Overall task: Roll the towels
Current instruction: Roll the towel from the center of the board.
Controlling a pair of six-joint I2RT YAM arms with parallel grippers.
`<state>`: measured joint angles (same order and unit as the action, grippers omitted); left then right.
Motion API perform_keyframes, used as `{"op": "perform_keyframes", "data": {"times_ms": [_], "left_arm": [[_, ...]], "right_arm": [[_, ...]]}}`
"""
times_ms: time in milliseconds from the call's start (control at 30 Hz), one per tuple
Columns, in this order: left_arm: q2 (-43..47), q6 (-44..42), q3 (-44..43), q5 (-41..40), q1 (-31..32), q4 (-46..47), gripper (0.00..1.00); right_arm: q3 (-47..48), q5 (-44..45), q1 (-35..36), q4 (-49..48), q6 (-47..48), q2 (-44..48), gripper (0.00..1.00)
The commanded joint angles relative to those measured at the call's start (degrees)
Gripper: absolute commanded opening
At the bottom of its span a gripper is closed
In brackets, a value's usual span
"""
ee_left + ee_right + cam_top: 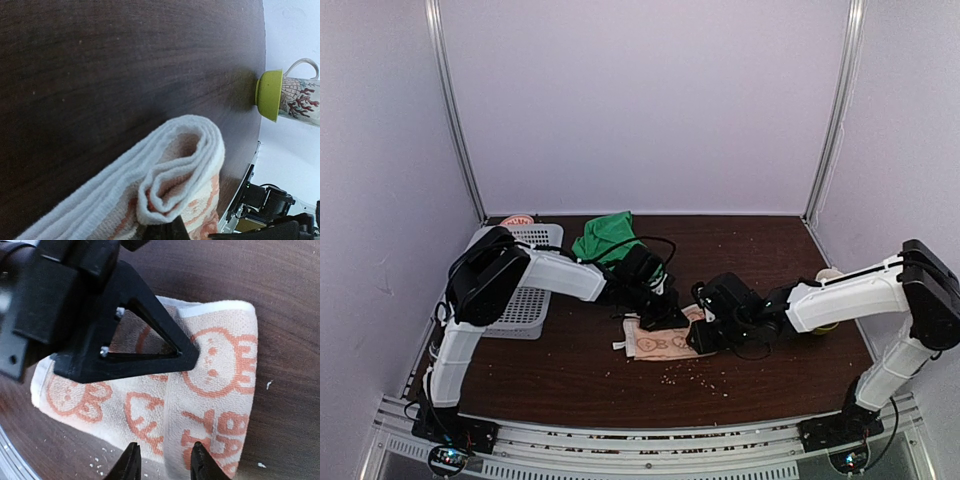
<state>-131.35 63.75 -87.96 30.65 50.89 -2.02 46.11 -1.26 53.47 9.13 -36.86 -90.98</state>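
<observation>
Pink towel (215, 390) part-rolled, fold lifted just ahead of left gripper (162, 231) (grip unclear). Right gripper (165, 460) parted, astride near edge. Keep roll tight, both ends level, push evenly. Green towel (605, 238) well behind left gripper, crumpled

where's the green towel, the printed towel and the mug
green towel (603, 238): top external view, middle of the crumpled heap
printed towel (216, 365): right wrist view, on an orange cartoon face
mug (300, 97): left wrist view, on its patterned side
</observation>
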Motion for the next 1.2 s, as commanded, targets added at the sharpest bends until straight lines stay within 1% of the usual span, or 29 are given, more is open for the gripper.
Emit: {"op": "perform_keyframes", "data": {"times_ms": [0,167,233,333,467,667,900,1033,1167], "left_arm": [[0.3,-0.7,1.4,-1.3,-1.1,-0.4,0.0],[-0.6,-0.7,0.8,-1.1,-1.1,-0.7,0.0],[-0.6,-0.6,0.8,-1.3,-1.1,-0.6,0.0],[-0.4,-0.9,0.9,-1.5,-1.1,-0.7,0.0],[-0.2,-1.1,1.0,-1.7,-1.1,-0.7,0.0],[-0.1,-1.3,1.1,-1.4,-1.1,-0.7,0.0],[0.1,-1.6,1.0,-1.2,-1.0,-0.9,0.0],[0.1,-1.9,1.0,-1.1,-1.0,-1.1,0.0],[0.1,-2.1,1.3,-1.0,-1.0,-1.2,0.0]], "right_arm": [[-0.9,0.8,-1.0,4.9,0.2,6.6,0.38],[-2.1,1.2,-2.8,6.1,-0.3,11.3,0.49],[-4.3,0.0,-4.7,4.4,-1.7,11.8,0.5],[-7.9,-4.0,-6.8,1.0,-4.0,11.3,0.51],[-10.0,-8.3,-7.9,-3.9,-6.9,9.1,0.52],[-11.5,-12.4,-9.6,-9.2,-9.1,6.2,0.51],[-13.3,-16.2,-12.1,-13.2,-10.2,3.0,0.5],[-16.0,-19.1,-13.6,-19.0,-12.5,3.8,0.52],[-17.0,-19.7,-14.6,-20.1,-12.9,5.4,0.56]]}}
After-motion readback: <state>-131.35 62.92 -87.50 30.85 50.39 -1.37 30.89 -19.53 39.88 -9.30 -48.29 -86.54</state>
